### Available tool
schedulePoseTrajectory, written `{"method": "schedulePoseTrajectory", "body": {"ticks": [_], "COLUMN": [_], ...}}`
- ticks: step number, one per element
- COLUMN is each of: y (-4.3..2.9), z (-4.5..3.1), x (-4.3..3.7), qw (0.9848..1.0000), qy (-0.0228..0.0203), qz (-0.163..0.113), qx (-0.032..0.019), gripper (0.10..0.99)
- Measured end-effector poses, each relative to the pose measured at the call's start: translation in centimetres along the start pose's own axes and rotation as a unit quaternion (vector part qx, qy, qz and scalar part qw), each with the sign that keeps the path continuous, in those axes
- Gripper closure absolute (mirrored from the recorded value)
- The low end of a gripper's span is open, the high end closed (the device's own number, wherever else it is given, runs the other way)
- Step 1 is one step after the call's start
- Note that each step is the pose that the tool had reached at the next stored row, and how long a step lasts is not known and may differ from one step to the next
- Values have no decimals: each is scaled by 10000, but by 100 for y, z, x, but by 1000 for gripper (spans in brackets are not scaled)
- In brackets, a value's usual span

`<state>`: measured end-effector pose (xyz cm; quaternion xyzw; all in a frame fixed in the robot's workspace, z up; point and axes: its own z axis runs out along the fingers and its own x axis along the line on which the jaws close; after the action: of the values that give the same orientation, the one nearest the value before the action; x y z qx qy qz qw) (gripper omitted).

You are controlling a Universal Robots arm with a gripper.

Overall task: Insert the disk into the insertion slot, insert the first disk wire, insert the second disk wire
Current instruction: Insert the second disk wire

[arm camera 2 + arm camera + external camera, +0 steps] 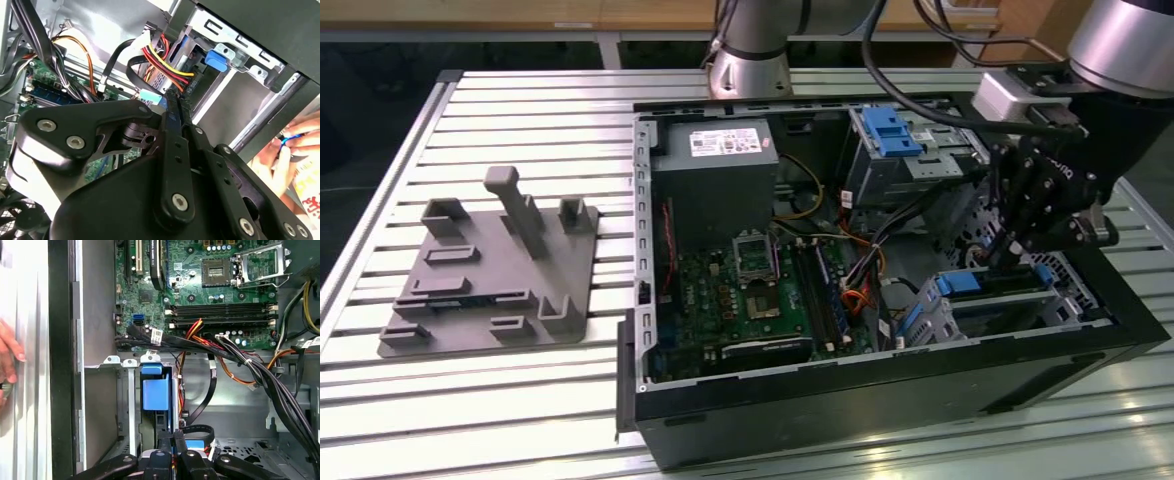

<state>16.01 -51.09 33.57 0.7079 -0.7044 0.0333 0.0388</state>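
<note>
So your gripper (1017,262) sits at the right side of the exterior view, dipped into the open computer case (881,400) just above the lower drive bay. In both wrist views the two black fingers (172,115) are pinched almost together, with barely a sliver of a gap, and something small and light blue with a white tag (150,96) sits right at the tips; it looks like a cable connector, but you can't really tell if the fingers are clamped on it or just touching it. The disk (155,392), with its bright blue carrier, is already sitting in the insertion slot (127,405), the grey metal cage at lower centre of the first wrist view, right above the fingertips. In the second wrist view a red, yellow and black wire bundle (160,62) runs to the back of that bay near the top centre. The other cage with the wide blue latch (894,130) is up at the top of the case in the exterior view. A person's hand (295,145) shows at the right edge of the second wrist view, outside the case wall. A grey fixture plate (494,270) lies on the slatted table (520,100) at the left of the exterior view.
</note>
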Motion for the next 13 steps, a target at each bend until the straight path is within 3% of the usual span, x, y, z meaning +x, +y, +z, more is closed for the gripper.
{"method": "schedulePoseTrajectory", "body": {"ticks": [7, 9, 13], "y": [1, 1, 1], "z": [-7, -12, -6], "x": [84, 104, 168], "qw": [9997, 9995, 9994], "qy": [-262, -306, -348], "qz": [-2, -2, -3], "qx": [1, 2, 2], "gripper": [941, 941, 941]}}
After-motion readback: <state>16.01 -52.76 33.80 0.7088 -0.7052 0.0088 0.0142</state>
